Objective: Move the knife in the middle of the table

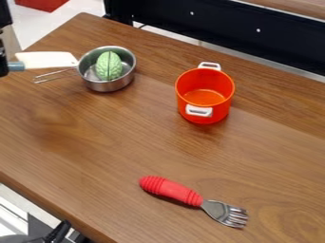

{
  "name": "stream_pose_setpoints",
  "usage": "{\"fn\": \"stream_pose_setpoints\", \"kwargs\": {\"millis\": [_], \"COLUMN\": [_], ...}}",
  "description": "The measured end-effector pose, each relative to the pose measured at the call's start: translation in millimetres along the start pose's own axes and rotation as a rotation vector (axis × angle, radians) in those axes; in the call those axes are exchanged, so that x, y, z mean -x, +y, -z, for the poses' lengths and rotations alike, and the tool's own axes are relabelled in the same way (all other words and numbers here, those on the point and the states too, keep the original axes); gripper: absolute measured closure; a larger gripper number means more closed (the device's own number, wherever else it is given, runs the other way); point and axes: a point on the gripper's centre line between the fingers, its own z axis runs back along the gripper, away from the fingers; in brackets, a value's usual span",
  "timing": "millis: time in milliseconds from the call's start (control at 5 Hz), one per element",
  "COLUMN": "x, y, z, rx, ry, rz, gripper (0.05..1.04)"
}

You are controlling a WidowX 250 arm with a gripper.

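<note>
No legible txt, labels, brands, nos. or signs on anything in cam view.

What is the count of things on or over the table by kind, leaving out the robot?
Pots: 2 (metal pot, orange pot)
Knives: 1 (white-bladed knife)
Forks: 1 (red-handled fork)
Green toys: 1 (green toy, in the metal pot)
Total: 5
</note>
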Motion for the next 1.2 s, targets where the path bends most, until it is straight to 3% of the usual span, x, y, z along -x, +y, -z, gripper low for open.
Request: {"fn": "stream_pose_setpoints", "kwargs": {"millis": [400,800,1000,1200], "x": [21,6,-4,-16], "y": [-37,-77,-100,-116], "z": [24,57,71,76], "rx": [-0.037,-0.034,-0.029,-0.024], "ry": [-0.016,-0.05,-0.019,-0.023], "rz": [0.199,0.323,0.348,0.344], "gripper": [0.849,0.849,0.849,0.849]}}
